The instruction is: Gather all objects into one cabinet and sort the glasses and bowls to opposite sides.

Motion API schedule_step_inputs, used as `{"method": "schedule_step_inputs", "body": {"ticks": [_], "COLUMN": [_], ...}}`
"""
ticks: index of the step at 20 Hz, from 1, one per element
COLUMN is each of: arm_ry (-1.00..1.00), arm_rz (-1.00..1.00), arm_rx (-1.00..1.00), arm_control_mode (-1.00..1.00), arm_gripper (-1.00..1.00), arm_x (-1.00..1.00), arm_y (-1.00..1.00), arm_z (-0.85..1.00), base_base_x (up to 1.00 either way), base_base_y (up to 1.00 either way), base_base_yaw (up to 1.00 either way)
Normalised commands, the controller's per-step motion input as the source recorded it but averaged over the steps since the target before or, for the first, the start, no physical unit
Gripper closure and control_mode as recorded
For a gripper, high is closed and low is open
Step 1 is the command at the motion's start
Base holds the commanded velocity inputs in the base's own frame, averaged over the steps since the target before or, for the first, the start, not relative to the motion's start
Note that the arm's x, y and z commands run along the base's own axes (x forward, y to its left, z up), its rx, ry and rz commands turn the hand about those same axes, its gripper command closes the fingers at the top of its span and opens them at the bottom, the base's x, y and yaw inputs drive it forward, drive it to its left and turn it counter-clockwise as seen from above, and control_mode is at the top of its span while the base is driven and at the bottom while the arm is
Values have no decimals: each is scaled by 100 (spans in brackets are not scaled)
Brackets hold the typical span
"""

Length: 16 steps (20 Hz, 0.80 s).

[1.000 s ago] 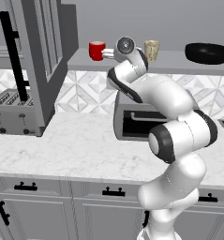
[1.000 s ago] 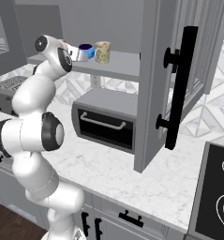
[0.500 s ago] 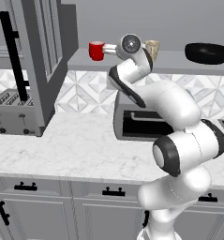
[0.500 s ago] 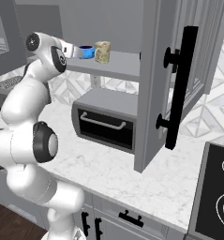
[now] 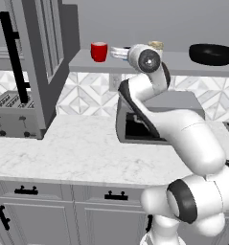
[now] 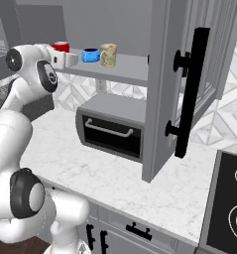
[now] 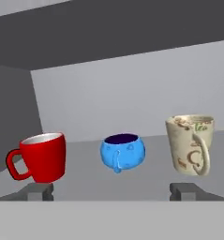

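Here, three vessels stand in a row on the grey cabinet shelf (image 7: 146, 180), set back from its front edge: a glossy red cup (image 7: 43, 157) with a handle toward the shelf's left end, a small bright blue bowl (image 7: 123, 152) with a dark inside in the middle, and a taller beige patterned mug (image 7: 190, 145) with a handle to the right. The three stand apart, none touching its neighbour. The gripper (image 7: 112, 191) is released, its two dark fingertips (image 7: 38, 191) spread wide in front of the shelf's front edge, grasping nothing. In the right base view the white hand reaches the shelf's front edge just before the blue bowl, well to the left of the tall grey cabinet door (image 6: 162, 89) with its long black bar handle (image 6: 189, 92). A black pan (image 5: 212, 53) rests farther right along the shelf.
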Motion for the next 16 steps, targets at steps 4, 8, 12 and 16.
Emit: {"method": "schedule_step_inputs", "body": {"ticks": [4, 8, 12, 16], "arm_ry": [-22, -26, -36, -36], "arm_rz": [0, 0, 0, 0], "arm_rx": [-3, -1, 0, 0], "arm_control_mode": [-100, -100, -100, -100], "arm_gripper": [-100, -100, -100, -100], "arm_x": [-100, -100, -100, -100], "arm_y": [0, -1, -10, -4], "arm_z": [0, 7, 22, 22], "base_base_x": [0, 0, 0, 0], "base_base_y": [0, 0, 0, 0], "base_base_yaw": [0, 0, 0, 0]}}
